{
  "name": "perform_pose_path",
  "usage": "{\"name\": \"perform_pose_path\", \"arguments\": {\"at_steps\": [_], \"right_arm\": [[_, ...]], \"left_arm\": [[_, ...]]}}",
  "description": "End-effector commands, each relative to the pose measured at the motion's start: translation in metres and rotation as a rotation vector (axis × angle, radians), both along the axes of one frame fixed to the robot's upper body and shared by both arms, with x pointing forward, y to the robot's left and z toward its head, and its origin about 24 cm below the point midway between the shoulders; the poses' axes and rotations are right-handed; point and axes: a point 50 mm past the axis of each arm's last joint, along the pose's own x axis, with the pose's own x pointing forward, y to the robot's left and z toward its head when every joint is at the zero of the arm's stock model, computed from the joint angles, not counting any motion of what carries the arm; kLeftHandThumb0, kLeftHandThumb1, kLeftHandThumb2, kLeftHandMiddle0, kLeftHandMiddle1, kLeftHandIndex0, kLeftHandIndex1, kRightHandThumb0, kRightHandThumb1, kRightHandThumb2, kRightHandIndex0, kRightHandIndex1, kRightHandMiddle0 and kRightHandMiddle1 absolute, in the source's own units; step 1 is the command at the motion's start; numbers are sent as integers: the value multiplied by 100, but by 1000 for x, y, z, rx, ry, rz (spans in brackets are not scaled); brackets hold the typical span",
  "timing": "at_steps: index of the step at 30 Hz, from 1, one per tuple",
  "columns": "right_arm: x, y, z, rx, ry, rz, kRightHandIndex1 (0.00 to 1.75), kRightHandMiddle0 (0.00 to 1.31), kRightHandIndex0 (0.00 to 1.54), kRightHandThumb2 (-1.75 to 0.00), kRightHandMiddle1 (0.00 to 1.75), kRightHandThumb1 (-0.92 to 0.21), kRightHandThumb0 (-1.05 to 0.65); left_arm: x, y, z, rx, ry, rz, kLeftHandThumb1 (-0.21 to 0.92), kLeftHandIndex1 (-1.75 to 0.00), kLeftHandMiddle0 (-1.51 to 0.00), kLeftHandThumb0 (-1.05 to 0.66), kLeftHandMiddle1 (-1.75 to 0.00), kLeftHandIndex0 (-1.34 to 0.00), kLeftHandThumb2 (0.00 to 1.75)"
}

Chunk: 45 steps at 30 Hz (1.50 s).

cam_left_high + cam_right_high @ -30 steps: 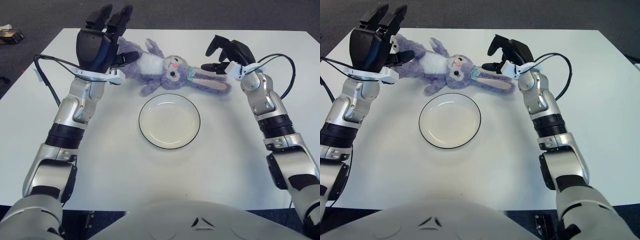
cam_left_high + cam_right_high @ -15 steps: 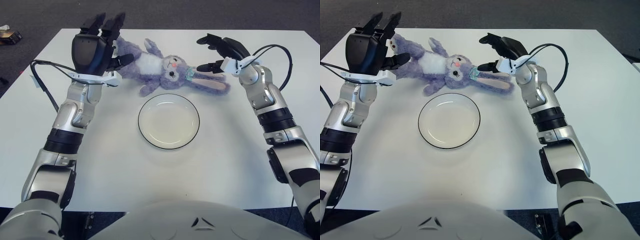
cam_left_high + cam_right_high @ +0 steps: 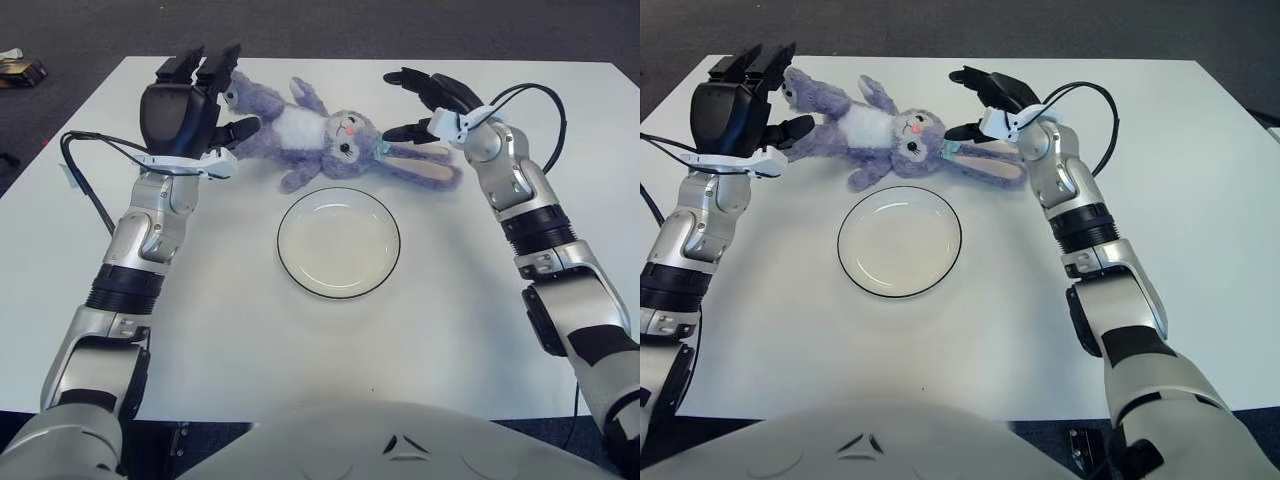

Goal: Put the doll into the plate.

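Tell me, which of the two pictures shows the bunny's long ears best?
The left eye view: the doll's ears lie clear below the open right hand. In the right eye view the same ears show too, but the hand's fingers overlap their base beside the head.

A flat white rectangular worktop point(image 3: 250, 330) fills most of the view, evenly lit and matte. Around its far edge and corners lies a dark grey carpeted floor point(image 3: 330, 25). On that floor, at the far left, sits a small dark boxy object point(image 3: 20, 68), too small to identify.
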Motion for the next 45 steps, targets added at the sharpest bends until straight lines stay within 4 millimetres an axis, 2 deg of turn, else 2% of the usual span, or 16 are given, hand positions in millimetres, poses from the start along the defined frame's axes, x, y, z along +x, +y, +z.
{"name": "perform_pose_path", "arguments": {"at_steps": [1, 16, 37, 45], "right_arm": [[3, 4, 4, -12, -16, -1, 0, 18, 16, -17, 6, -92, -81], [21, 29, -10, -28, 43, -4, 0, 17, 14, -22, 4, -92, -85], [29, 40, -19, -55, 84, -27, 0, 16, 12, -29, 2, -92, -88], [30, 48, -29, -55, 109, -37, 0, 18, 11, -29, 3, -92, -88]], "left_arm": [[-2, -1, -3, -26, 18, -8, 92, 0, -53, -98, 0, -48, 78], [-2, -7, -5, -24, 44, -26, 92, 0, -48, -96, 0, -44, 73], [-4, -12, -10, -26, 58, -51, 92, 0, -47, -98, 0, -43, 73], [-5, -14, -11, -36, 62, -59, 92, 0, -47, -99, 0, -42, 73]]}}
